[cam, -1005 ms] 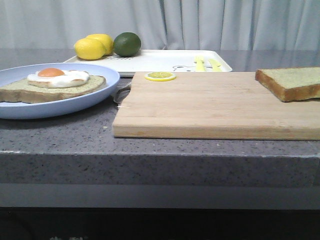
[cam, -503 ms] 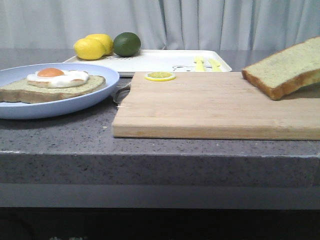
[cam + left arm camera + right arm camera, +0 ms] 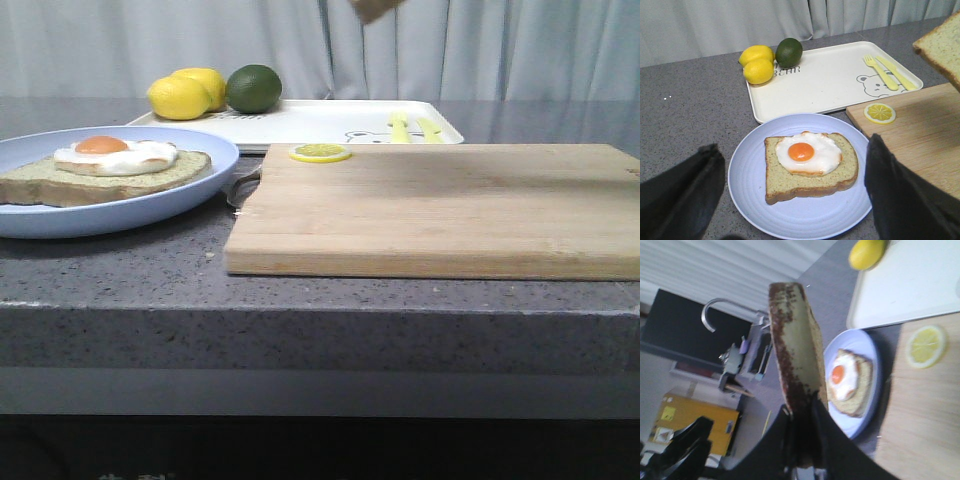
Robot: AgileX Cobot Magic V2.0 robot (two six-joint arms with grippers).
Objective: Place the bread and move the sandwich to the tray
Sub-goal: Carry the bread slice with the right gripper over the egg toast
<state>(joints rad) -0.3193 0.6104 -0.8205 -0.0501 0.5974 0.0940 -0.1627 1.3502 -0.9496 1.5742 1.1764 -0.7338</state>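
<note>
My right gripper [image 3: 804, 407] is shut on the bread [image 3: 795, 340] and holds it on edge, high in the air. In the front view only a corner of the bread [image 3: 375, 8] shows at the top edge; it also shows in the left wrist view [image 3: 941, 47]. The pale blue plate [image 3: 190, 200] at the left holds one bread slice [image 3: 60, 180] topped with the fried egg [image 3: 118, 153]. My left gripper [image 3: 791, 150] is open above the plate [image 3: 750, 200], a finger on each side. The white tray [image 3: 320, 122] lies behind.
Two lemons [image 3: 180, 97] and a lime [image 3: 254, 88] sit on the tray's left end, a yellow fork and knife [image 3: 415, 128] on its right. The wooden cutting board [image 3: 440, 215] lies right of the plate with a lemon slice [image 3: 320, 152] at its far left corner.
The bread has risen off the right end of the cutting board, tilting up, and moved left to the top of the front view. The plate, egg and tray have not moved.
</note>
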